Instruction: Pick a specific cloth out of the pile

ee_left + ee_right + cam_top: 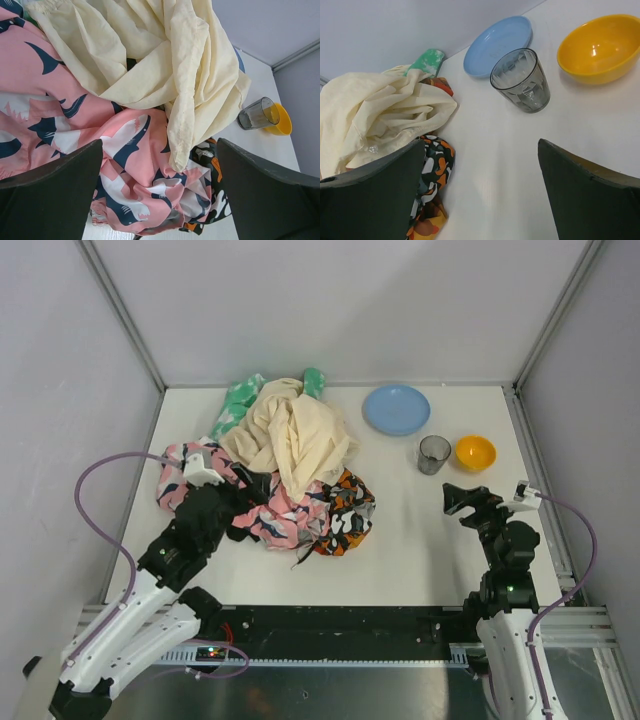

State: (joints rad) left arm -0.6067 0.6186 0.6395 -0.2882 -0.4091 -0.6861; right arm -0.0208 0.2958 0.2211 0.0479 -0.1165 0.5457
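Note:
The pile (290, 440) lies left of the table's middle: a cream cloth (150, 55) on top, a pink cloth with dark sharks (135, 175), an orange-black patterned cloth (348, 515) at its right edge and a green-white cloth (238, 400) at the back. No plain black cloth shows clearly; it is hidden in the pile or behind my left arm. My left gripper (248, 498) is open just over the pink cloth at the pile's near left side (160, 147). My right gripper (462, 500) is open and empty over bare table to the right of the pile (480, 150).
A blue plate (396, 408) lies at the back, right of the pile. A grey glass (433, 454) and a yellow bowl (475, 451) stand just beyond my right gripper. Walls close in the table on the left, back and right.

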